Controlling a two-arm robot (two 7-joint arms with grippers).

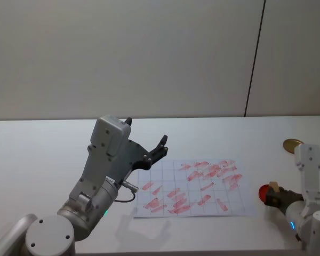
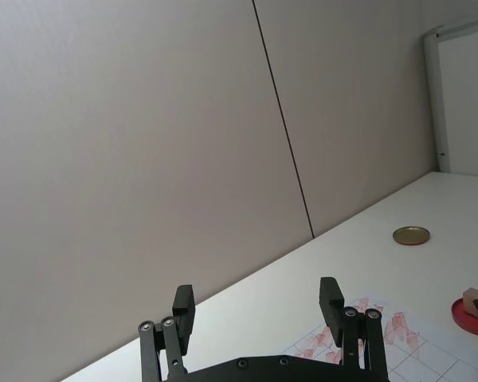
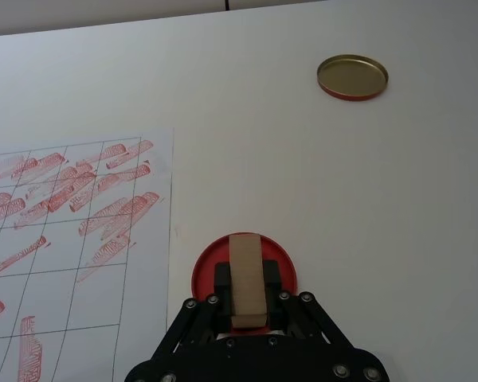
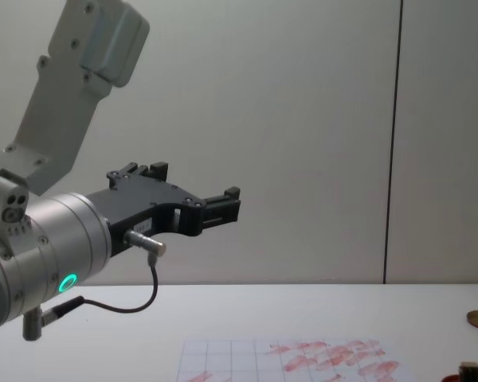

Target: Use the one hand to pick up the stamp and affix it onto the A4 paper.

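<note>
Checking right pincer [image 1: 272, 194]: what's it got? (A)
Clenched on the stamp [image 3: 246, 278], held over the red pad [image 3: 203, 270], probably to ink it. Can't tell if the face touches the pad. (B)
Where's that against the A4 paper [image 3: 143, 318]? (A)
Pad sits on the table [image 3: 303, 159] just beside the paper's edge, so the carry across is short. The gold lid [image 3: 352, 76] is well apart, out of the way. (B)
And the left pincer [image 2: 257, 296]? (A)
Released, raised above the table, idle; one arm does this job. (B)
</note>
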